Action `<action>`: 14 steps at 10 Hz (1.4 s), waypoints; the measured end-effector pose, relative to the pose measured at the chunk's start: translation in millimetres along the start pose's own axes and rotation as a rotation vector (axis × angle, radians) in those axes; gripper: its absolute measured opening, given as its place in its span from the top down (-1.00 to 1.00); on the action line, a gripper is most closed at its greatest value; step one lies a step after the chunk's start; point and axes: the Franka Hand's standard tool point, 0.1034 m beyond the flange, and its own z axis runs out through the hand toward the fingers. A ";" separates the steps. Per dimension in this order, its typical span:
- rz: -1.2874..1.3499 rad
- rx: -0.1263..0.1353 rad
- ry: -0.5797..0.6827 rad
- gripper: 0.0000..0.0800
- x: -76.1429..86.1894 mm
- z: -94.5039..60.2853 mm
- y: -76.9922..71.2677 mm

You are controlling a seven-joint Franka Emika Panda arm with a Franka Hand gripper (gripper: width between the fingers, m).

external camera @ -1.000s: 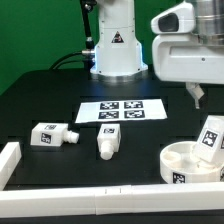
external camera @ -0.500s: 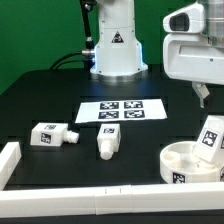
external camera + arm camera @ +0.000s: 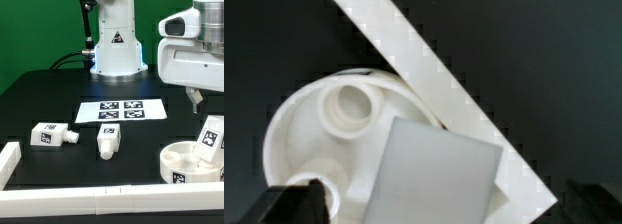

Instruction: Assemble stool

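The round white seat disc lies at the exterior view's right front, by the rail. One blocky tagged leg stands upright in it. Two more legs lie on the black table: one at the left and one near the middle. My gripper hangs above the seat and the upright leg, apart from both. In the wrist view the seat and the leg's top take up the lower left, with my gripper open and its dark fingers wide on either side.
The marker board lies flat at the table's middle. White border rails run along the front and the left; one rail crosses the wrist view. The robot base stands at the back.
My gripper drifted toward the exterior view's right and up, then came back left and a little lower over the seat. The parts have not moved.
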 end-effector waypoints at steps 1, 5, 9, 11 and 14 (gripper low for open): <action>0.000 0.001 -0.002 -0.62 -0.6 0.2 -0.3; 0.005 -0.010 0.006 -0.62 11.2 3.4 8.8; 0.009 -0.026 -0.005 -0.62 8.6 22.8 9.7; -0.039 -0.023 -0.003 -0.62 8.5 20.9 6.7; 0.002 -0.021 -0.005 -0.18 7.5 21.4 6.2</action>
